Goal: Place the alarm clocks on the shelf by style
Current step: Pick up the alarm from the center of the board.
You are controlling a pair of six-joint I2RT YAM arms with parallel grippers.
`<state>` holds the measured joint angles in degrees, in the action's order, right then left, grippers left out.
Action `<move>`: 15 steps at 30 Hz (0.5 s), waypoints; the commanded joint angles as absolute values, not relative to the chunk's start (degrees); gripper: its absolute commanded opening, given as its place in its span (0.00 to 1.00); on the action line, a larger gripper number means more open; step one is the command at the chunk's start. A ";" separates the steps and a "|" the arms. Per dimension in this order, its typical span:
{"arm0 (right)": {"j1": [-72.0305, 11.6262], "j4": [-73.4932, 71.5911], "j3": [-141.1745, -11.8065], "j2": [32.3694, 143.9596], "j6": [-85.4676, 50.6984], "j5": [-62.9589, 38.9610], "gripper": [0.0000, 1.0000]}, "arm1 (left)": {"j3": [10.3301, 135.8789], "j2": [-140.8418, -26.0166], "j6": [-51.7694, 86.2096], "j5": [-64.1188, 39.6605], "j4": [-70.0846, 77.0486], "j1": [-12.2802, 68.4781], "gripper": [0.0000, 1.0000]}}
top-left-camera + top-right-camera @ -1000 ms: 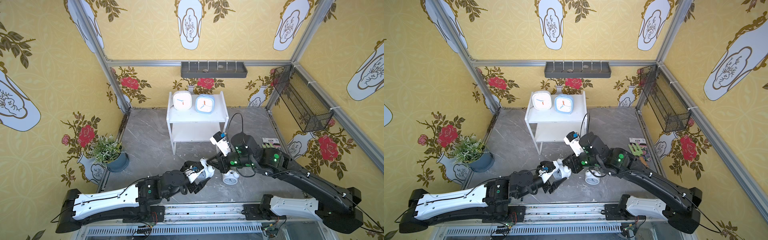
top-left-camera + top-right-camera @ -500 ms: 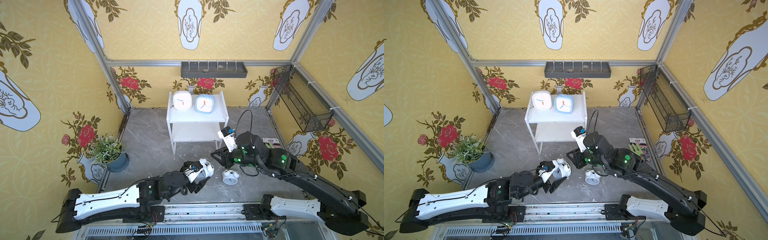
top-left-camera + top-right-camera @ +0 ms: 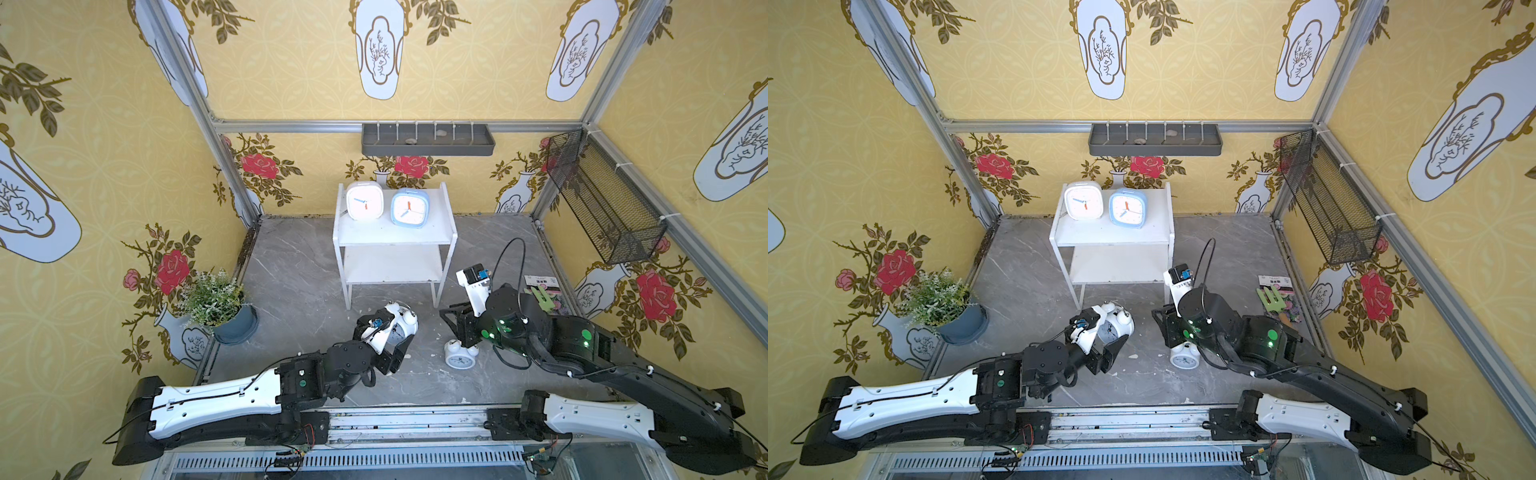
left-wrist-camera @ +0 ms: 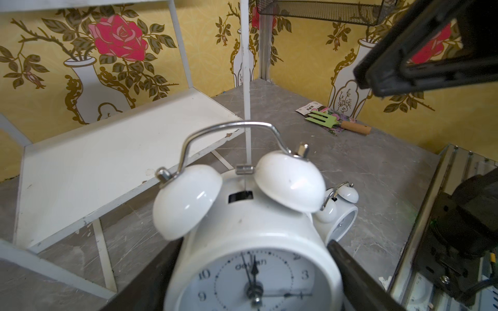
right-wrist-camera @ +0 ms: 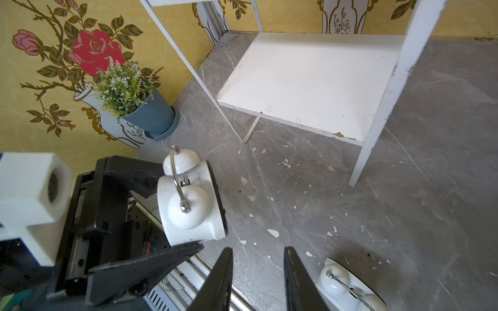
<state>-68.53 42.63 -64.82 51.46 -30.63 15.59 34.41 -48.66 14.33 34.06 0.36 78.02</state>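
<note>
Top views: shelf (image 3: 395, 240) holds white clock (image 3: 364, 201), blue clock (image 3: 409, 207).

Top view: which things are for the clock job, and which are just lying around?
Job: white clock, blue clock, held bell clock, floor bell clock, shelf.
Lying about: plant, garden fork, packet, grey tray, mesh basket.

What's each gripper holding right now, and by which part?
The left gripper holds a twin-bell alarm clock by the sides of its round body; the right gripper holds nothing.
</note>
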 commanded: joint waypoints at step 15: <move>-68.99 33.46 -56.71 49.77 -34.27 20.21 0.33 | 33.14 -47.36 22.69 48.80 2.62 77.75 0.57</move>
<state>-68.90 37.01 -57.28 50.22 -33.43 18.72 32.34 -46.44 21.37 44.40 -0.12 78.00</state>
